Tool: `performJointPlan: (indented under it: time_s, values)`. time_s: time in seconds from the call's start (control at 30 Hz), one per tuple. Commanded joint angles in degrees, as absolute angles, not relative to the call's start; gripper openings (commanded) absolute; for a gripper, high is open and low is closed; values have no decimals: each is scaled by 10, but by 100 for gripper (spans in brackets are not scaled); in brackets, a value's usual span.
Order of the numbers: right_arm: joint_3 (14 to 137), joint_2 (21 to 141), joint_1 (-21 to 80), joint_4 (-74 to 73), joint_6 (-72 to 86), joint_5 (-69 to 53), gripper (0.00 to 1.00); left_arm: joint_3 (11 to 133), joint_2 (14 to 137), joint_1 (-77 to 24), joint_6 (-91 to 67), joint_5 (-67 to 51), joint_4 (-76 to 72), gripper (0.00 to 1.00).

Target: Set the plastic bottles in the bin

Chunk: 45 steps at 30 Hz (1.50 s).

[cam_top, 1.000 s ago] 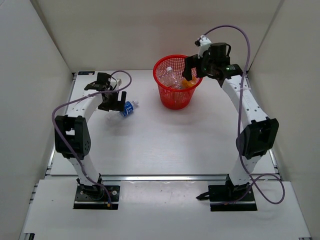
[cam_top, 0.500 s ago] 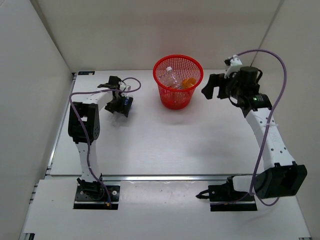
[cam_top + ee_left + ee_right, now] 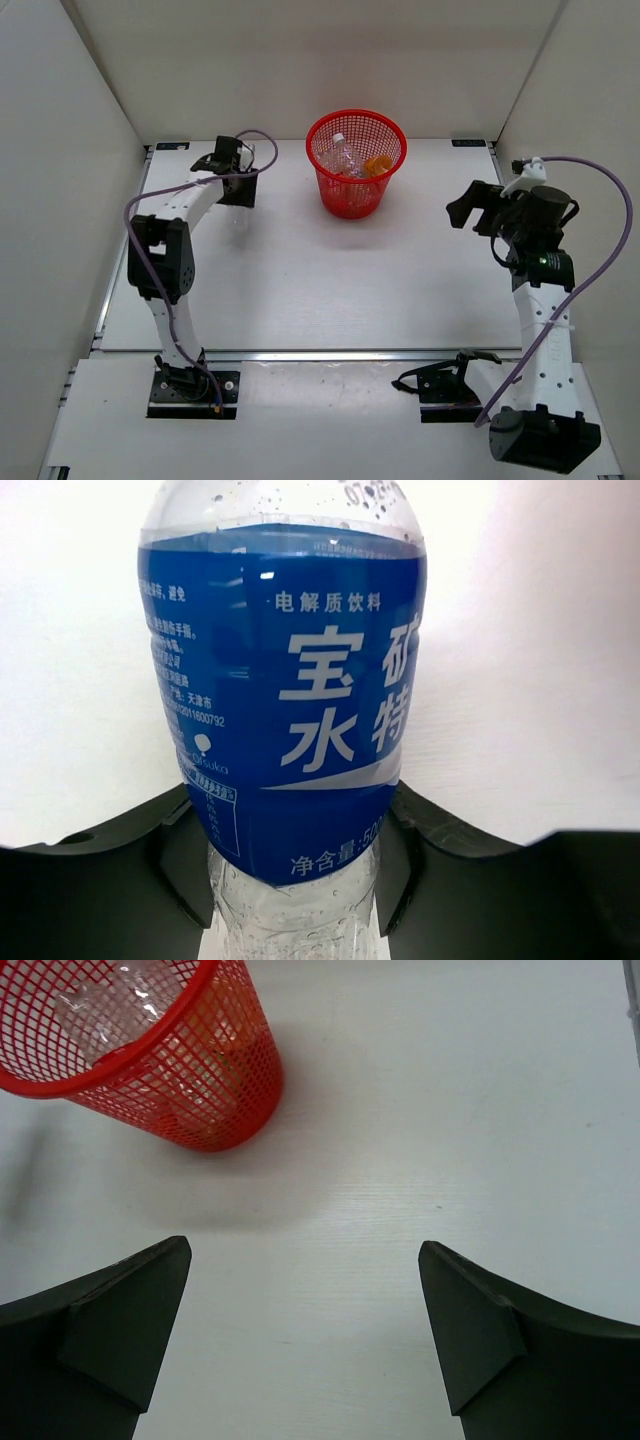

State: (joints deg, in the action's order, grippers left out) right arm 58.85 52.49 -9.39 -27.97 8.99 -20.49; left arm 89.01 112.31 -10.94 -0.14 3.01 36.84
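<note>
A blue-labelled plastic bottle point(image 3: 285, 680) is held above the white table left of the bin, and my left gripper point(image 3: 290, 870) is shut on its clear lower part, a finger pressing each side. From above, the left gripper point(image 3: 238, 192) covers most of that bottle, with only its clear end point(image 3: 240, 216) showing. The red mesh bin point(image 3: 352, 198) stands at the back centre with a clear bottle point(image 3: 343, 155) and an orange bottle point(image 3: 378, 165) inside. My right gripper point(image 3: 462, 210) hangs open and empty to the right of the bin point(image 3: 190, 1070), above bare table.
White walls close in the table on the left, back and right. The table's metal rail point(image 3: 330, 353) runs along the near edge in front of both arm bases.
My left gripper has come down over the blue-labelled bottle and its fingers have closed onto it. My right arm has drawn back from over the bin to the right and nearer.
</note>
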Motion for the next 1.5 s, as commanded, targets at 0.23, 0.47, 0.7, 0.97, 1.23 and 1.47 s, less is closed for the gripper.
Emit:
performJointPlan:
  time_s: [0.23, 0.47, 0.7, 0.97, 1.23, 1.47]
  values:
    - [552, 482, -98, -293, 89, -221, 95, 957, 949, -226, -266, 29, 89, 41]
    - [547, 467, -99, -311, 70, -214, 96, 1185, 1127, -329, -305, 77, 108, 46]
    - [538, 463, -101, -316, 63, -208, 100, 1205, 1194, -355, -340, 93, 91, 55]
    - [532, 471, -105, -307, 76, -183, 99, 1195, 1162, -373, -311, 61, 135, 99]
    - [533, 497, -97, -322, 91, -162, 99, 1012, 957, -383, -276, 127, 211, 98]
    - [534, 566, -77, -405, 114, -91, 99, 720, 722, -332, -301, 261, 393, 99]
